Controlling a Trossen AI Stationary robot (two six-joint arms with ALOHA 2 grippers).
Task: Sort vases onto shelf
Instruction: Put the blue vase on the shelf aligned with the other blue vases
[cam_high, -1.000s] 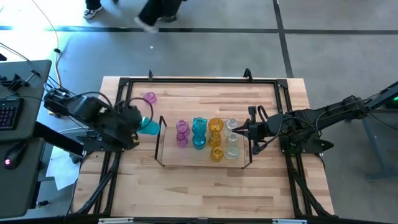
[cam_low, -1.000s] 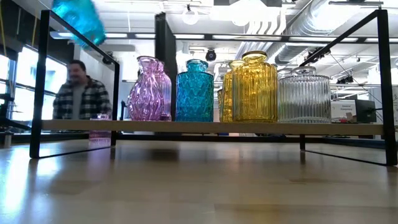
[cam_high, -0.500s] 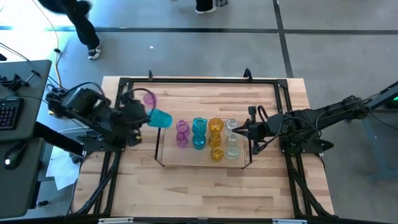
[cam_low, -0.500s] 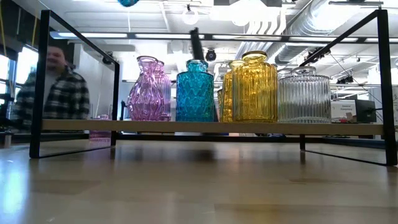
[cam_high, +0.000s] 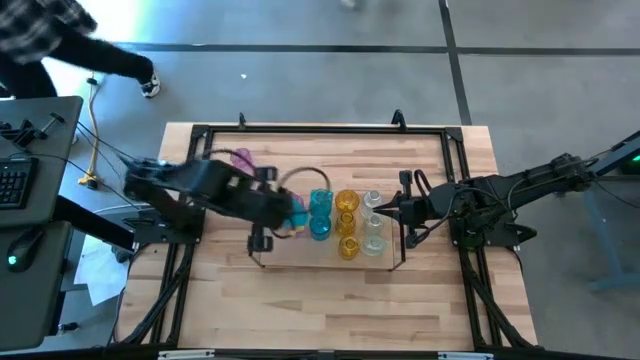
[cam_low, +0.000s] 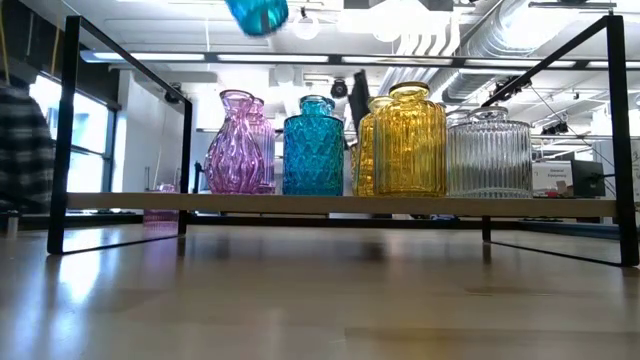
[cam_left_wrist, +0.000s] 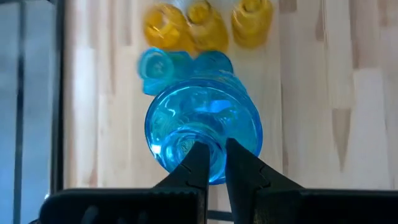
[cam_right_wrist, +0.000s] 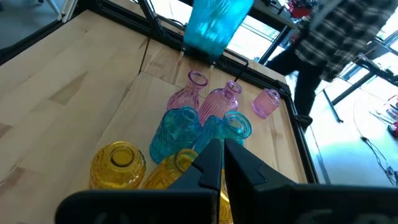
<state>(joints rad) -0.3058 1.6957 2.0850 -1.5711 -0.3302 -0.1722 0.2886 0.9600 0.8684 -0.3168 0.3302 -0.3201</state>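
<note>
Currently left end effector (cam_left_wrist: 211, 163) pinched on blue vase (cam_left_wrist: 204, 127), carried in air above shelf (cam_high: 262, 232), over the pink row; glass = light, rigid, slick, breakable; neck/rim the best hold, gentle set-down advised; right end effector (cam_right_wrist: 217, 158) narrow, near shelf's other end, waiting.

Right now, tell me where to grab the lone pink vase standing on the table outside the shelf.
Probably the narrow neck of the pink vase, coming straight down from above: it stands upright, mouth up, apart from the others, and its bulbous body is wider.
</note>
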